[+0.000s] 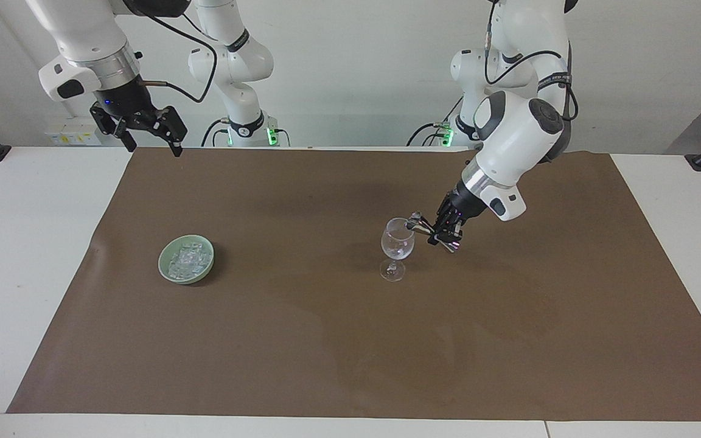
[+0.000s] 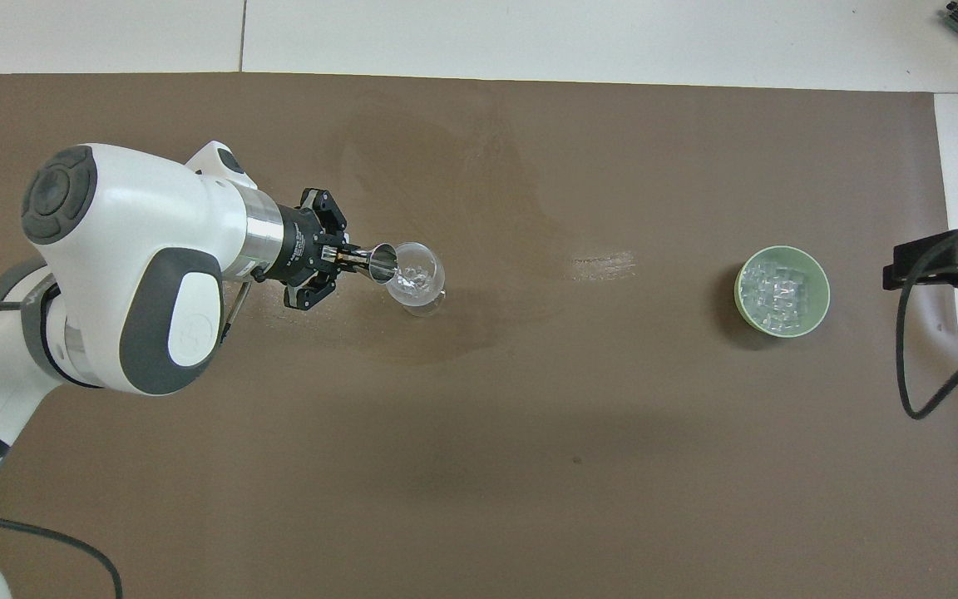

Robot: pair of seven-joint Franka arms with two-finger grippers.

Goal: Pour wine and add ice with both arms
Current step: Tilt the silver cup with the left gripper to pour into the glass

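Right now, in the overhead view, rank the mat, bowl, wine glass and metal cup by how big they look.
1. Mat
2. Bowl
3. Wine glass
4. Metal cup, held tipped at the glass's rim by the left gripper; it is raised and so nearer the camera, yet looks smallest.

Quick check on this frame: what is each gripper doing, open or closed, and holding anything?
Left gripper: shut on the small metal cup, tipped at the wine glass rim.
Right gripper: open, empty, waiting above the table edge.
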